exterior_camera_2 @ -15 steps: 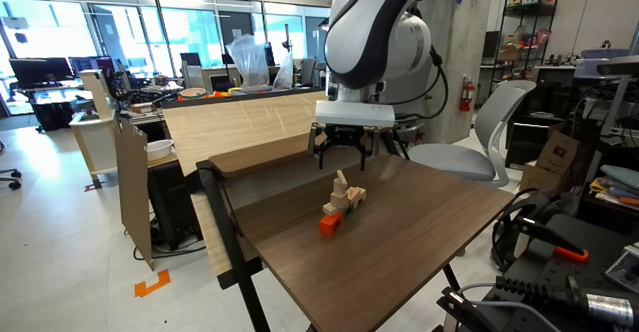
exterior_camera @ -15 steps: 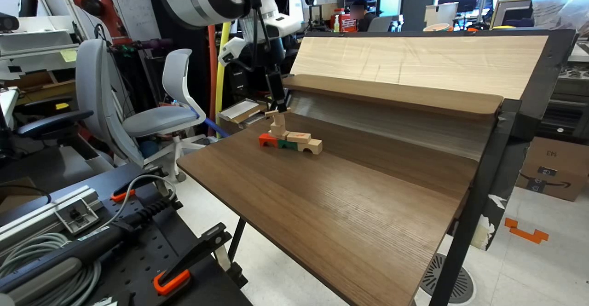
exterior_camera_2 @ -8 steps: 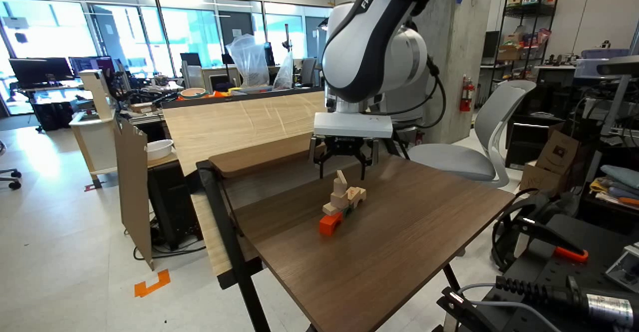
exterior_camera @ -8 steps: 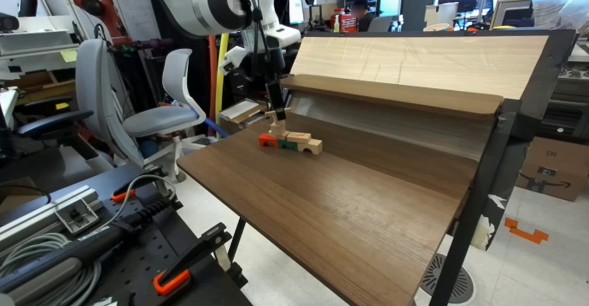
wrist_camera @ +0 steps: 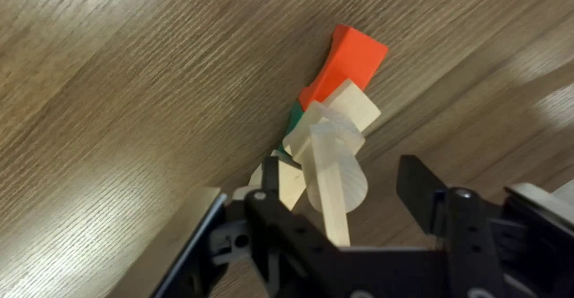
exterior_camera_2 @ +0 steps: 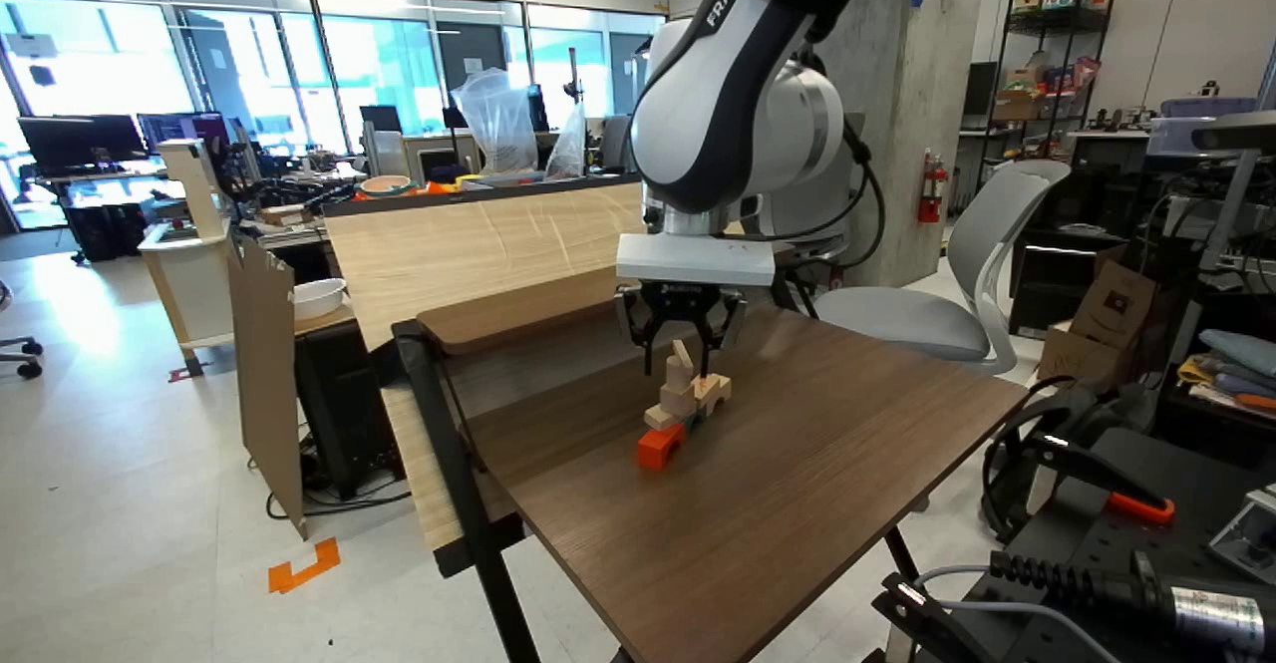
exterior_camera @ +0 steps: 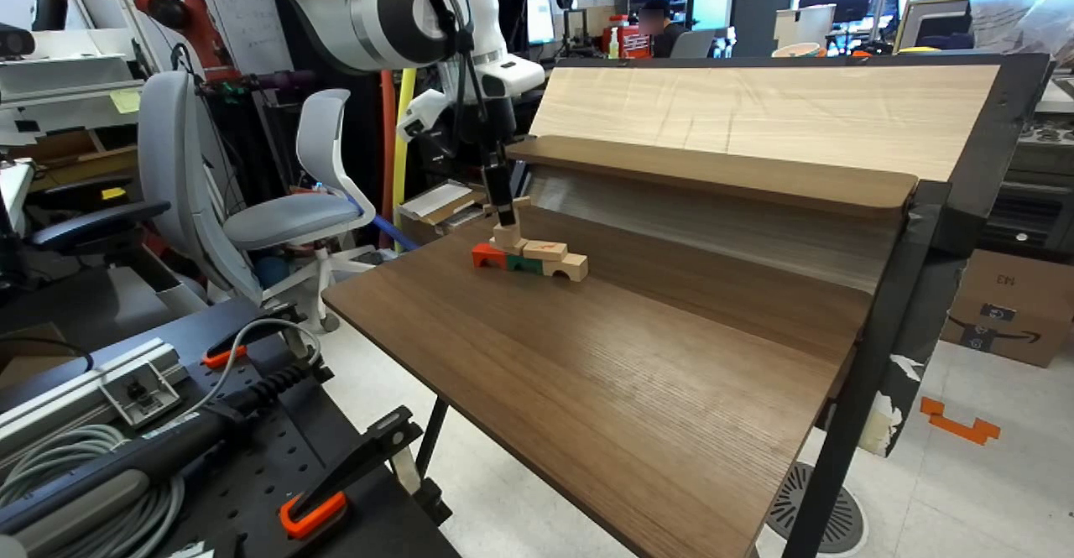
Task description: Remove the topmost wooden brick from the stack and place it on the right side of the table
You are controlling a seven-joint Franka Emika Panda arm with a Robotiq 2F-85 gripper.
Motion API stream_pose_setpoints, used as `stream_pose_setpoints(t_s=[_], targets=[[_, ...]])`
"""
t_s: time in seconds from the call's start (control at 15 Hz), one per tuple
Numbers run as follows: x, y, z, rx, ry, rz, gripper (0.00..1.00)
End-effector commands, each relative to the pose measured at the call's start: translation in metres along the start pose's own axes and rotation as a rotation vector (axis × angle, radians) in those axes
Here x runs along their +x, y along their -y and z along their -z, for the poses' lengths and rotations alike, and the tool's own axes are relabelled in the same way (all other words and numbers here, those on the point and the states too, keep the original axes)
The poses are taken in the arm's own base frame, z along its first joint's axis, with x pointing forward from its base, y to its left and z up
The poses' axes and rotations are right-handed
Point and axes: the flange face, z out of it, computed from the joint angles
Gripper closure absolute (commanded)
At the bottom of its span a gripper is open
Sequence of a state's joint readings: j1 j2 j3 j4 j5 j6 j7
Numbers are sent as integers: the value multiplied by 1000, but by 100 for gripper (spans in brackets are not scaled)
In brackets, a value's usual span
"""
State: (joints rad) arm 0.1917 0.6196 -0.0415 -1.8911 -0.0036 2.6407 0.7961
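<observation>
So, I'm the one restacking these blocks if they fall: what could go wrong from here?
The top brick overhangs the rounded block beneath it, so an uneven push might tip it off. If the open gripper closes too low, it could also catch that rounded block. In the wrist view, one fingertip overlaps a lower pale block, so going deeper might knock it.
</observation>
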Motion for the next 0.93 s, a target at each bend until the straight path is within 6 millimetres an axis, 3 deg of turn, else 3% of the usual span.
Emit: stream_pose_setpoints(t_s=[0.0,0.27,0.6,0.87], targets=[[-1,10,-2,-3,29,-1,66],[1,17,8,9,23,8,92],[25,27,37,27,-22,1,92],[62,15,51,22,-63,-62,92]])
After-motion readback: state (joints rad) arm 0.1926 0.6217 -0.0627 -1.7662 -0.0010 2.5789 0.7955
